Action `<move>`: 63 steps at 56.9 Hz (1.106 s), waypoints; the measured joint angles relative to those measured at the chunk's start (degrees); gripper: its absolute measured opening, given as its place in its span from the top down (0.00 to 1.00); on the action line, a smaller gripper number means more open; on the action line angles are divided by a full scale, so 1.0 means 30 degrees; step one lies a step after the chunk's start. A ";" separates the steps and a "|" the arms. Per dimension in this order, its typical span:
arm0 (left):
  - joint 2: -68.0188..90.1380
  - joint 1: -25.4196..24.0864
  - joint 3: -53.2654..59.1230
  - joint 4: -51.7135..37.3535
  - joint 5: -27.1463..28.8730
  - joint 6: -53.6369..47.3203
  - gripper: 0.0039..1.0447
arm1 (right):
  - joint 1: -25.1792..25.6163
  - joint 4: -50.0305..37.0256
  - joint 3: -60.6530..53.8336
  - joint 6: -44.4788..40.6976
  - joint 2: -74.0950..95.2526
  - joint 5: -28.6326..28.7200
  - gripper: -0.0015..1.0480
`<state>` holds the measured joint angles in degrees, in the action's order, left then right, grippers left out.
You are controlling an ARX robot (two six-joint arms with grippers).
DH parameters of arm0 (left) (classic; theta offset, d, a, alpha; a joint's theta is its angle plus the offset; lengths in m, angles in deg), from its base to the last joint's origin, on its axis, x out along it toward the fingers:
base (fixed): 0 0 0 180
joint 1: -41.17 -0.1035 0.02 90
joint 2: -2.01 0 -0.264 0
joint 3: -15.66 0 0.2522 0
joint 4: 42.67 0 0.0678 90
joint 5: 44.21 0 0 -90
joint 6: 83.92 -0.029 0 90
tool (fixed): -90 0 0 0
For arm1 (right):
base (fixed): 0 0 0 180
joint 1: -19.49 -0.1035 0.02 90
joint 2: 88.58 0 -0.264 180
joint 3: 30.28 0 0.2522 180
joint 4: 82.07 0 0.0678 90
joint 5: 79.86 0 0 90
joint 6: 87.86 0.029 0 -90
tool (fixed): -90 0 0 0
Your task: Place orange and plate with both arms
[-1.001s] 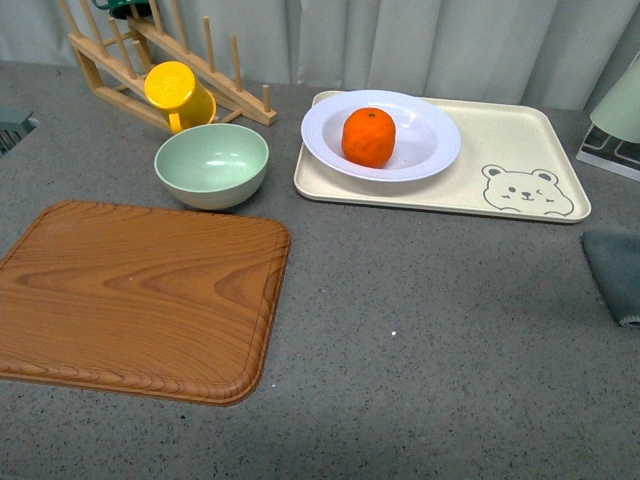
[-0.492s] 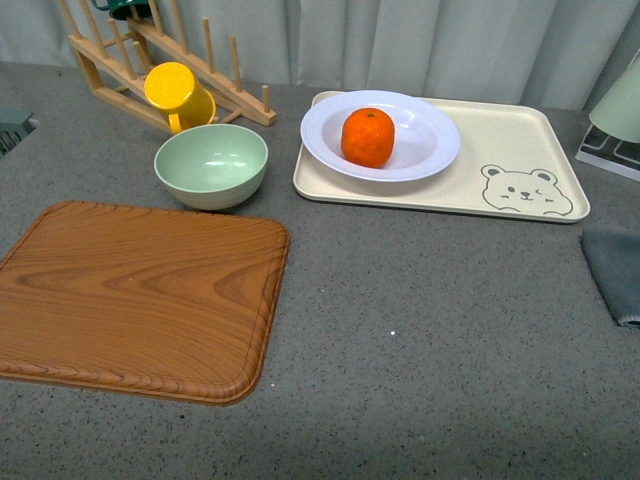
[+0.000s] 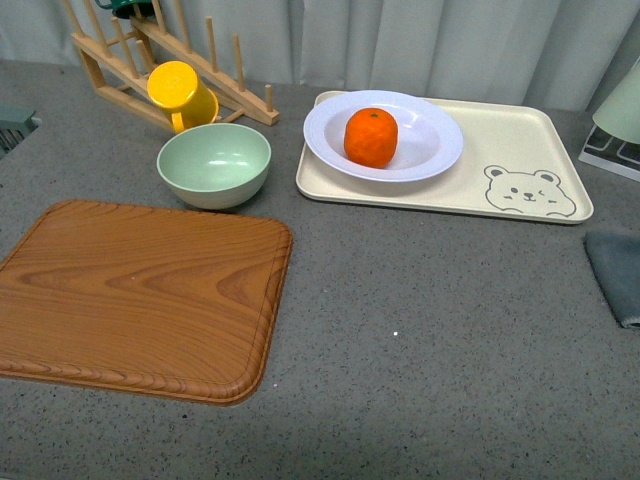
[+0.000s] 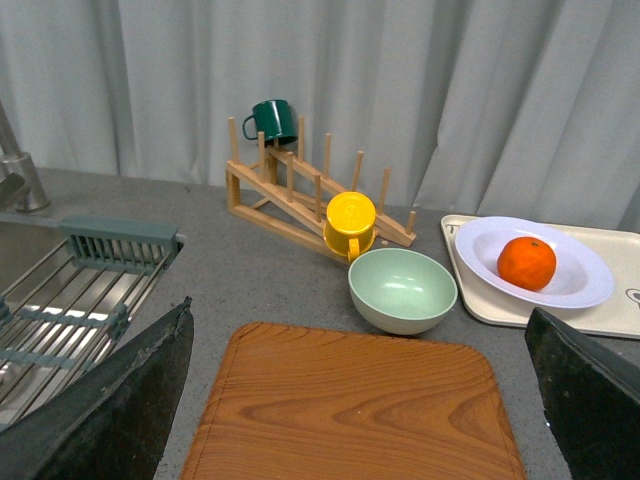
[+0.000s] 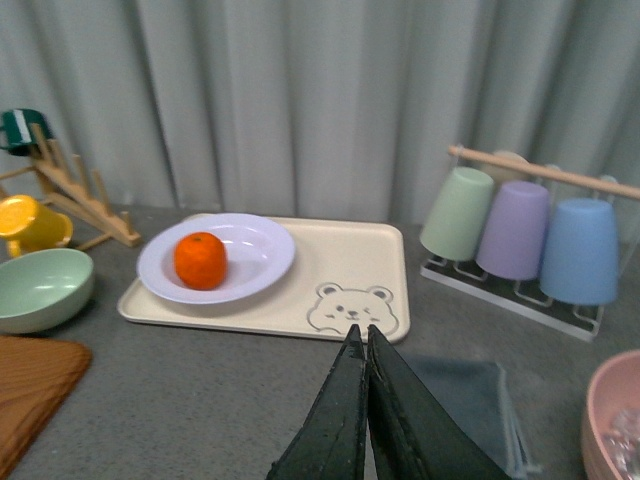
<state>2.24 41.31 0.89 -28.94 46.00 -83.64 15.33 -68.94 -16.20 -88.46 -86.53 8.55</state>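
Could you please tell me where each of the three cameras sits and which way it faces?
Front view: on the robot's body, looking down over the table; no arm shows.
Left wrist view: behind the open left claw, facing the wooden board and green bowl.
Right wrist view: behind the shut right claw, facing the bear tray.
All three share the orange in the plate.

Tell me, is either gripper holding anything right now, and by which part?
Nothing is held. The left gripper is open and empty; the right gripper is shut on nothing. The orange sits in the plate, untouched.
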 joint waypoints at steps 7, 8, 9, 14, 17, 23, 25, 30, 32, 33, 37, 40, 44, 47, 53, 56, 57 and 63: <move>-0.0007 0.0000 0.0000 0.0000 -0.0029 0.0000 0.06 | 0.1290 0.0182 0.0000 0.0022 -0.0583 0.0430 0.99; -0.0007 0.0000 0.0000 0.0000 -0.0029 0.0000 0.06 | 0.1290 0.0189 0.0000 0.0015 -0.0583 0.0444 0.99; -0.0007 0.0000 0.0000 0.0000 -0.0029 0.0000 0.06 | 0.1304 0.0197 0.0000 0.0015 -0.0583 0.0503 0.99; -0.0007 0.0000 0.0000 0.0000 -0.0029 0.0000 0.06 | 0.1311 0.0197 0.0000 0.0015 -0.0583 0.0503 0.99; -0.0007 0.0000 0.0000 0.0000 -0.0029 0.0000 0.06 | 0.1326 0.0197 0.0000 0.0015 -0.0605 0.0503 0.99; -0.0007 0.0000 0.0000 0.0000 -0.0029 0.0000 0.06 | 0.1326 0.0197 0.0000 0.0007 -0.0605 0.0503 0.84; -0.0007 0.0000 0.0000 0.0000 -0.0029 0.0000 0.06 | 0.1326 0.0197 0.0000 0.0007 -0.0605 0.0503 0.78; -0.0007 0.0000 0.0000 0.0000 -0.0029 0.0000 0.06 | 0.1326 0.0197 0.0000 0.0007 -0.0605 0.0503 0.62; -0.0007 0.0000 0.0000 0.0000 -0.0029 0.0000 0.06 | 0.1326 0.0197 0.0000 0.0007 -0.0605 0.0503 0.57; -0.0007 0.0000 0.0000 0.0000 -0.0029 0.0000 0.06 | 0.1326 0.0197 0.0000 0.0007 -0.0605 0.0503 0.54; -0.0007 0.0000 0.0000 0.0000 -0.0029 0.0000 0.06 | 0.1333 0.0197 0.0000 0.0007 -0.0605 0.0503 0.40; -0.0007 0.0000 0.0000 0.0000 -0.0029 0.0000 0.06 | 0.1333 0.0197 0.0000 0.0007 -0.0605 0.0503 0.32; -0.0007 0.0000 0.0000 0.0000 -0.0029 0.0000 0.06 | 0.1341 0.0197 0.0000 0.0007 -0.0605 0.0503 0.18; -0.0007 0.0000 0.0000 0.0000 -0.0029 0.0000 0.06 | 0.1341 0.0197 0.0000 0.0007 -0.0605 0.0503 0.10; -0.0007 0.0000 0.0000 0.0000 -0.0029 0.0000 0.06 | 0.1341 0.0197 0.0000 0.0022 -0.0605 0.0503 0.09; -0.0007 0.0000 0.0000 0.0000 -0.0029 0.0000 0.06 | 0.1341 0.0197 0.0000 0.0029 -0.0605 0.0503 0.09; -0.0007 0.0000 0.0000 0.0000 -0.0029 0.0000 0.06 | 0.1341 0.0197 0.0000 0.0022 -0.0605 0.0503 0.09; -0.0007 0.0000 0.0000 0.0000 -0.0029 0.0000 0.06 | 0.1341 0.0197 0.0000 0.0022 -0.0605 0.0503 0.09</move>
<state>2.22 41.31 0.89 -28.94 45.91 -83.64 19.35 -68.34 -16.20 -88.40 -88.35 10.06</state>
